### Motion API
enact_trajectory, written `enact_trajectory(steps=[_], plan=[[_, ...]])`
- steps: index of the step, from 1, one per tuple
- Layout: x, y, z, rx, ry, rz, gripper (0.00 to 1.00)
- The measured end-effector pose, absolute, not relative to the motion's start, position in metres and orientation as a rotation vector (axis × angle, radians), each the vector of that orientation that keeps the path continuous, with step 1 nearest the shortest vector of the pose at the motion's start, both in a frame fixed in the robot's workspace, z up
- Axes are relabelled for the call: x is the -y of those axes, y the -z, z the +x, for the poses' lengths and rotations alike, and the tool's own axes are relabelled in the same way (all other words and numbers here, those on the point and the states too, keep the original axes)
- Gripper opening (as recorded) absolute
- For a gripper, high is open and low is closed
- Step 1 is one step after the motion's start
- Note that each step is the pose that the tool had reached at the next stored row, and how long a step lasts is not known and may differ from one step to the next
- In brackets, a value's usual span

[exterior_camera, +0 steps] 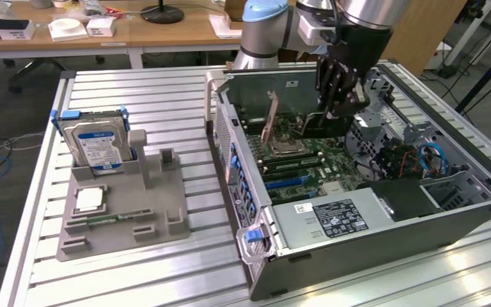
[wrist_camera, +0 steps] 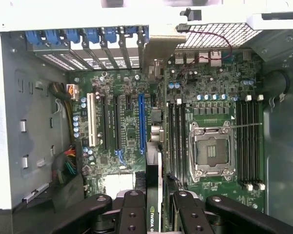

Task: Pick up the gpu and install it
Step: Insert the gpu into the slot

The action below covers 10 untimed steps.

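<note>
Gpu held on edge inside the open computer case

The gpu [wrist_camera: 154,195] sits clamped between the gripper [exterior_camera: 334,105] fingers [wrist_camera: 133,214], edge-on above the motherboard [wrist_camera: 127,122] — near the blue slot [wrist_camera: 140,122] and beside the empty CPU socket [wrist_camera: 211,150]. In the exterior view the case [exterior_camera: 254,211] lies open on the slatted table [exterior_camera: 143,275]; a hard drive [exterior_camera: 98,146] stands in a grey holder [exterior_camera: 122,224] to that view's left.
</note>
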<state>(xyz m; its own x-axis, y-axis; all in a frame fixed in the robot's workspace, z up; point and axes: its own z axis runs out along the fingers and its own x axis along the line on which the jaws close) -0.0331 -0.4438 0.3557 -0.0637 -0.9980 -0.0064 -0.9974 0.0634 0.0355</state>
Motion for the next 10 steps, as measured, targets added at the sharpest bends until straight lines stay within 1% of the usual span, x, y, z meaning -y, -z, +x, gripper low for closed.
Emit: enact_trajectory(steps=[10], plan=[[0.4438,-0.3551,-0.0331,2.257,0.046,2.155,0.26]])
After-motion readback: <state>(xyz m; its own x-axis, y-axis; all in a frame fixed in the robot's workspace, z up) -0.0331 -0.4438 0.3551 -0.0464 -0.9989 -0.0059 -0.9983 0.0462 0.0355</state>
